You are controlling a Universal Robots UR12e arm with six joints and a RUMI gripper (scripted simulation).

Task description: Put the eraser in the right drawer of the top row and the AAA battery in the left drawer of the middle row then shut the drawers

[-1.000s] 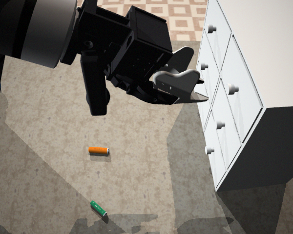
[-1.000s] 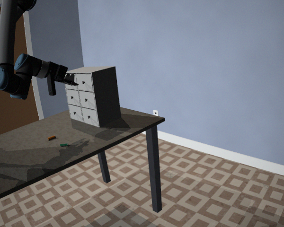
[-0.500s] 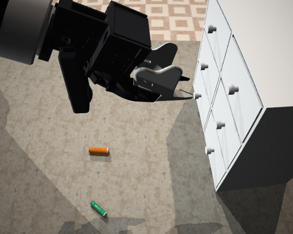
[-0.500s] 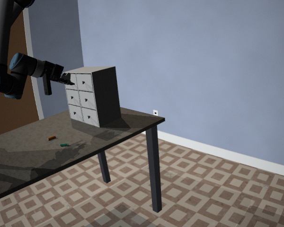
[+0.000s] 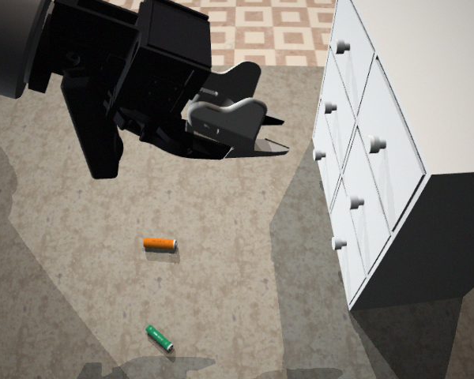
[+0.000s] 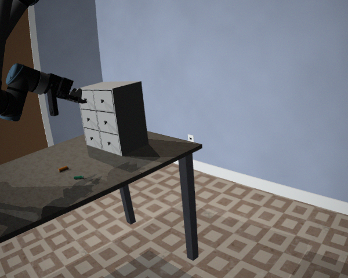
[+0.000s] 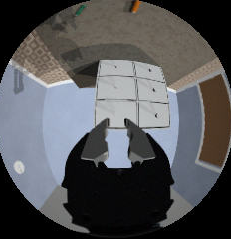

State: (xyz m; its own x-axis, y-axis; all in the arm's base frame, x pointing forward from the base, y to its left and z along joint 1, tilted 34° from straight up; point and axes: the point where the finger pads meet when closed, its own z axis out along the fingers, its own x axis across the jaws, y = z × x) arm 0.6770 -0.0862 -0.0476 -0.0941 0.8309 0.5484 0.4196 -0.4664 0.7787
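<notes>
The white chest (image 5: 453, 102) (image 6: 130, 116) stands upright, and all six drawers look shut, including the top right drawer (image 5: 400, 175) (image 6: 107, 106) (image 7: 120, 109) and the middle left drawer (image 5: 341, 126) (image 6: 93, 124). My gripper (image 5: 286, 136) (image 6: 84, 101) (image 7: 116, 119) is partly open and empty, in front of the chest's top row and clear of the knobs. A slim green battery (image 5: 159, 337) (image 6: 78, 177) (image 7: 80, 10), apparently the AAA, lies on the table. The eraser is not visible in any view.
A thicker orange battery (image 5: 159, 243) (image 6: 62, 168) (image 7: 135, 6) lies beyond the green one, farther from the table's near edge (image 6: 102, 196). Short round knobs stick out of the drawer fronts, such as the top left drawer's knob (image 5: 342, 46).
</notes>
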